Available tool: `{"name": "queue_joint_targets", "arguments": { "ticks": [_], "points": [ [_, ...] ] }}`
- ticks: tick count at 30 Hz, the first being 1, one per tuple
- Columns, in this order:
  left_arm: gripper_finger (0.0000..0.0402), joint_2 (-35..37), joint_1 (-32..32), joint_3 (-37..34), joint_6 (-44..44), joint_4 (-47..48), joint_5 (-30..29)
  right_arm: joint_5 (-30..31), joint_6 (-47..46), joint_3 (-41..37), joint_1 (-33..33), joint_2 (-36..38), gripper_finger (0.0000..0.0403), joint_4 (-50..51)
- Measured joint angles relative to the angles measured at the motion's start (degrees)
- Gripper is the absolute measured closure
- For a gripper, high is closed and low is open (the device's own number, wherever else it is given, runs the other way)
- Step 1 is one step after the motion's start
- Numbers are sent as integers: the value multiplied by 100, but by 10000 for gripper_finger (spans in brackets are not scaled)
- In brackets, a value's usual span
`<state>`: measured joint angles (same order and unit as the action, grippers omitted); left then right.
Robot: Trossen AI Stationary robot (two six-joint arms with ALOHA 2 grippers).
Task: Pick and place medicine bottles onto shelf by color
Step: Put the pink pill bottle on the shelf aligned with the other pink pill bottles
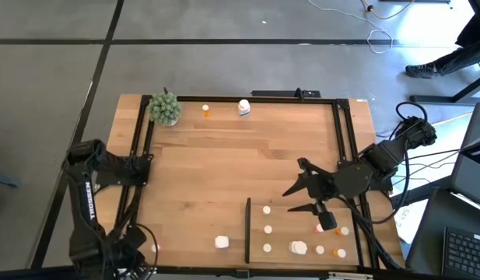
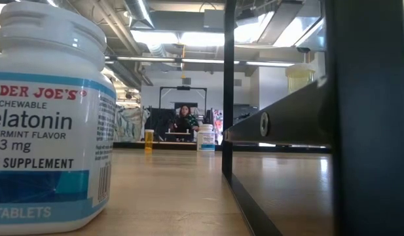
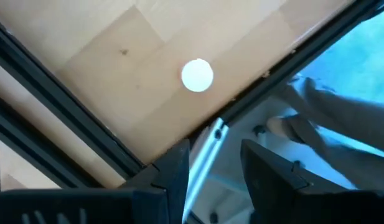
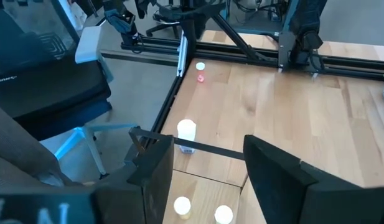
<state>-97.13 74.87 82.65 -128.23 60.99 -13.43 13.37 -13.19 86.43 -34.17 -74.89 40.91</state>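
Ideally we hold the empty, open-fingered right gripper (image 1: 289, 200) still, high over the table, while the left gripper (image 3: 213, 180), parted, moves at the table's corner.

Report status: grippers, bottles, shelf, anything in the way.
Right gripper open, empty, beside the shelf. Left gripper open, moving at table's near-left edge. Several bottles on shelf; orange bottle at far edge. Nothing blocking.

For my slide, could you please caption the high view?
Right gripper open above the shelf of small bottles; left arm moves at the table's left edge.
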Motion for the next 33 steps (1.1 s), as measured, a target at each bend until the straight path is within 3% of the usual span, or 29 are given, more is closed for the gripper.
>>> {"name": "queue_joint_targets", "arguments": {
  "ticks": [6,21,33],
  "points": [
    [264,-259,-93,0,690,12,56,3,2,0,7,0,206,-63],
    [264,-1190,-35,-11,1210,-386,115,7,19,0,7,0,206,-166],
    [264,-1718,-28,-11,1176,-452,-412,13,43,2,7,0,206,-170]
  ]
}}
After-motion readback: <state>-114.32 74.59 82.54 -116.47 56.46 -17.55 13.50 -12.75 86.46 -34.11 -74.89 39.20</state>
